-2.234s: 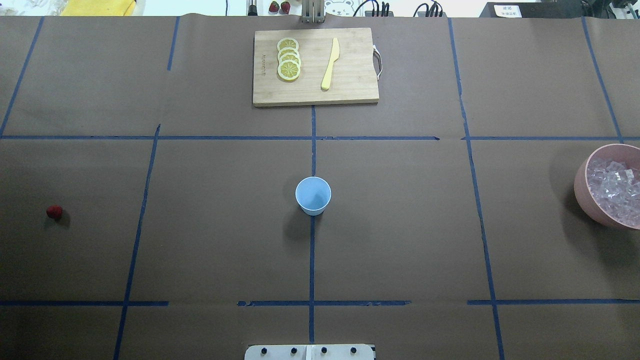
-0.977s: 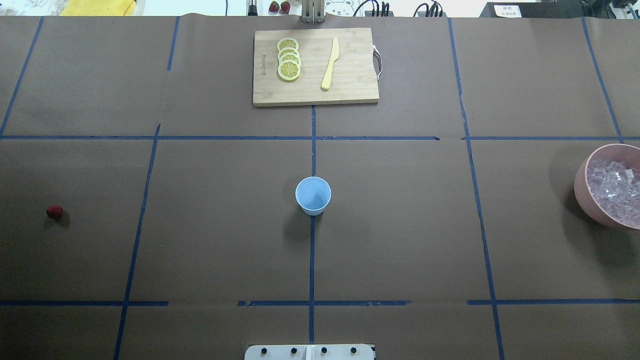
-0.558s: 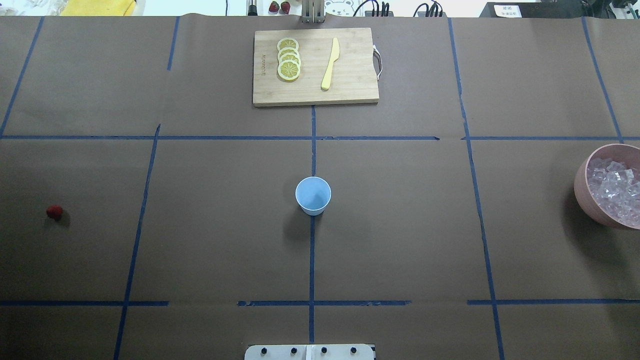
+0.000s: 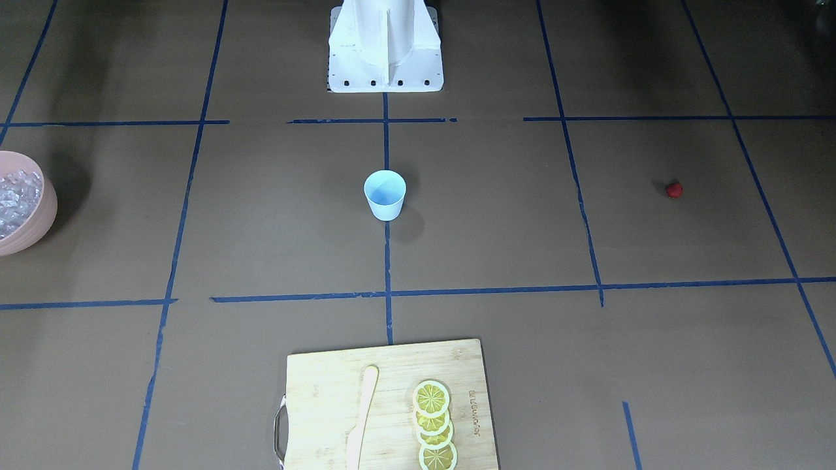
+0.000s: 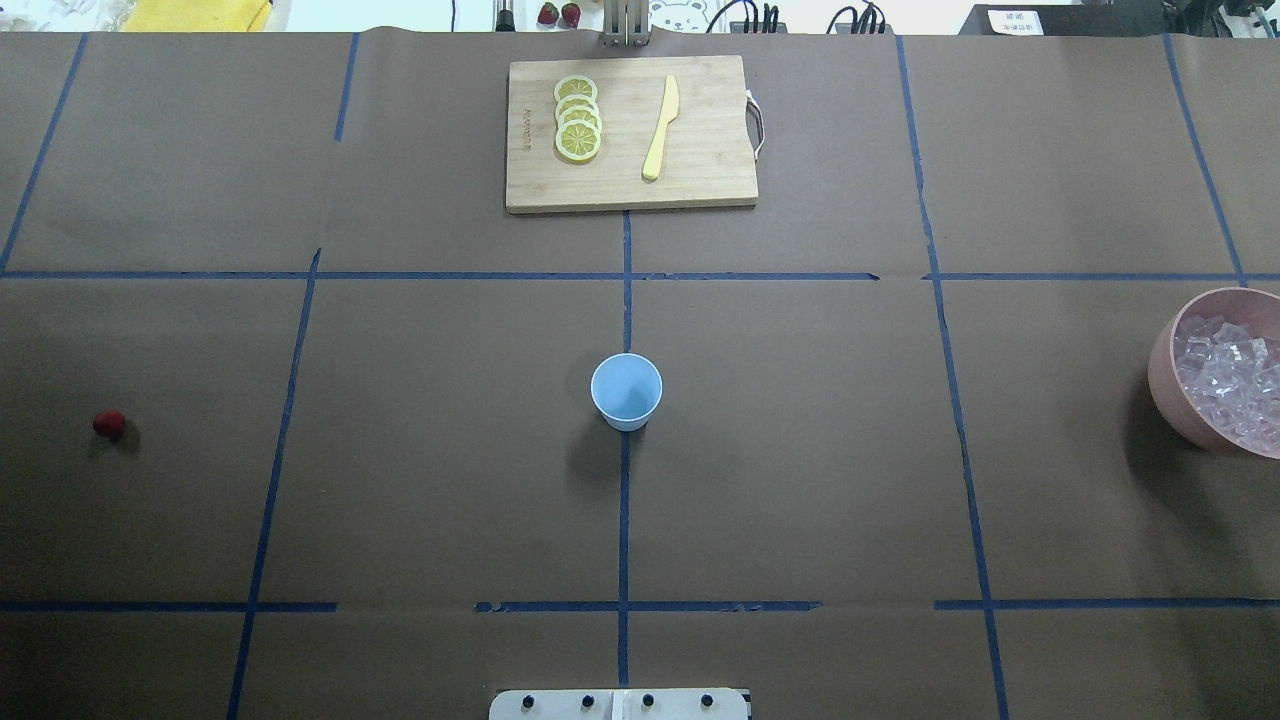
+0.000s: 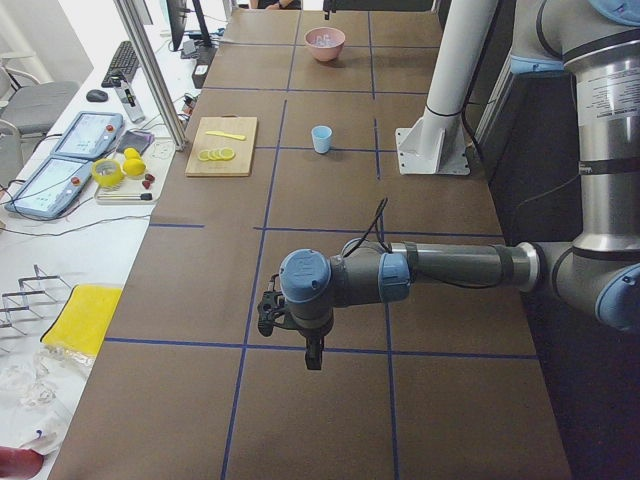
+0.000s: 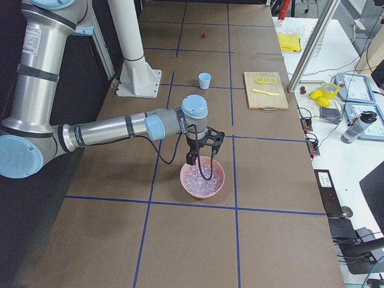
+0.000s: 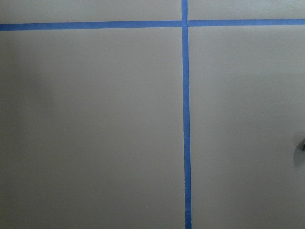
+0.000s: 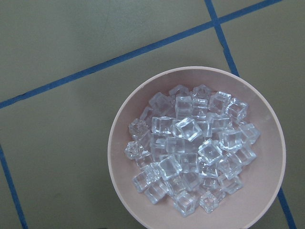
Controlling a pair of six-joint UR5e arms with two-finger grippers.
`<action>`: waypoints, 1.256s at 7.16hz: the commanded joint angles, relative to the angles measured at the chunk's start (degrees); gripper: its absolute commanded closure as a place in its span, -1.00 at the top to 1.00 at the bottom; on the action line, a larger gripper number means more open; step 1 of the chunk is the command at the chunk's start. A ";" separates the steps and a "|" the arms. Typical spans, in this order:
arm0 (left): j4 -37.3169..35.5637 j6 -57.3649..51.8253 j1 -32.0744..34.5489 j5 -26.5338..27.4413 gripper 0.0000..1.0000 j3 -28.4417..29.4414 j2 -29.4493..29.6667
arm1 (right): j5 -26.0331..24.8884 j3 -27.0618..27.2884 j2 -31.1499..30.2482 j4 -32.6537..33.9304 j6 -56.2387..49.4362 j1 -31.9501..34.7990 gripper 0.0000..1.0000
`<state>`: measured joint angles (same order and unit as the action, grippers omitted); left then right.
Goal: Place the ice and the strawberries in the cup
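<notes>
Ok, right gripper (image 7: 201, 163) hangs over the bowl (image 9: 119, 157), with the ice (image 9: 190, 152) piled directly below it. I can't tell whether its jaws are apart or together. Left gripper (image 6: 313, 360) hovers above the paper (image 5: 800, 480) at its own end, pointing down, and I can't read its jaw state either. Cup (image 5: 626, 391) stands upright between the two grippers, well apart from both. Strawberry (image 5: 109, 424) lies on the paper on the left gripper's side of the cup, well apart from it.
</notes>
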<state>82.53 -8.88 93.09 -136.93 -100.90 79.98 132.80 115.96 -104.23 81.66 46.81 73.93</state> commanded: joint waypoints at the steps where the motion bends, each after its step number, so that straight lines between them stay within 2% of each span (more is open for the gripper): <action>1: 0.09 0.09 -0.02 0.00 1.00 -0.26 0.00 | -2.19 -2.39 -0.01 -5.95 9.14 -4.13 0.87; 3: 0.09 1.39 -0.02 0.00 1.00 -0.96 0.09 | -4.04 -3.46 0.08 -8.71 14.26 -7.03 0.87; 5: 1.75 4.74 -0.46 0.00 1.00 -1.40 0.09 | -5.62 -5.38 0.08 -9.67 14.36 -7.48 0.85; 9: 1.93 4.66 -0.63 0.00 1.00 -1.49 0.09 | -6.51 -8.03 0.78 -10.20 14.45 -10.21 0.81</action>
<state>84.43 -4.22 92.48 -136.93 -102.36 80.07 126.37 108.39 -103.56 71.60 61.20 64.08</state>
